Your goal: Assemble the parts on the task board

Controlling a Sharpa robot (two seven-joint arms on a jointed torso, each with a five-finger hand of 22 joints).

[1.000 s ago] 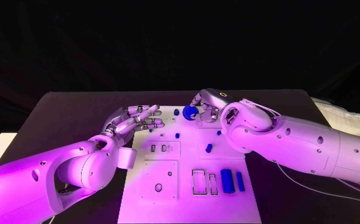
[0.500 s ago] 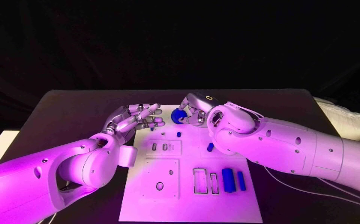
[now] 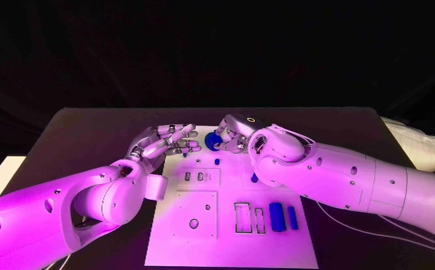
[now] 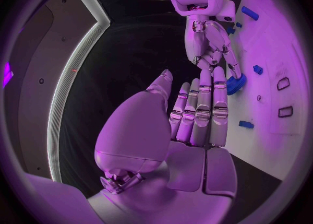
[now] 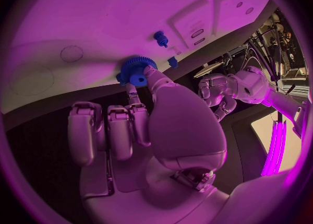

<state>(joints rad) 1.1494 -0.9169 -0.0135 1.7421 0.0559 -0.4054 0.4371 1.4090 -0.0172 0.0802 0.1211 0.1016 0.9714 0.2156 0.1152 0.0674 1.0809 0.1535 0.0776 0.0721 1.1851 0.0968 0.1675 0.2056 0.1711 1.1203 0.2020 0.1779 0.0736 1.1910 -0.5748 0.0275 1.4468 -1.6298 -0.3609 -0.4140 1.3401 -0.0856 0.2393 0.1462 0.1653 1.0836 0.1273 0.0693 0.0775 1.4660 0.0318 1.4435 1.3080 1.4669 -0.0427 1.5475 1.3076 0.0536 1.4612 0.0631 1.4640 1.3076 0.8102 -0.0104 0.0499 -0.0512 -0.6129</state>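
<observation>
In the head view my right hand (image 3: 234,134) holds a blue gear (image 3: 213,140) over the far left part of the white task board (image 3: 231,245). The right wrist view shows the gear (image 5: 133,71) pinched at the fingertips, close above the board (image 5: 98,15). A blue peg (image 5: 160,37) stands in the board just beyond it. My left hand (image 3: 168,140) hovers at the board's far left edge, fingers apart and holding nothing, a short way from the gear. In the left wrist view the left hand (image 4: 199,110) points toward the right hand (image 4: 210,46) and the gear (image 4: 236,84).
Two long blue bars (image 3: 276,216) (image 3: 291,218) lie on the board's right side beside empty rectangular slots (image 3: 241,216). A small blue piece (image 3: 254,178) lies mid-board under my right forearm. Black table (image 3: 90,132) surrounds the board.
My right hand has carried the gear leftward along the board's far edge, closer to my left hand. The left hand has stayed about where it was.
</observation>
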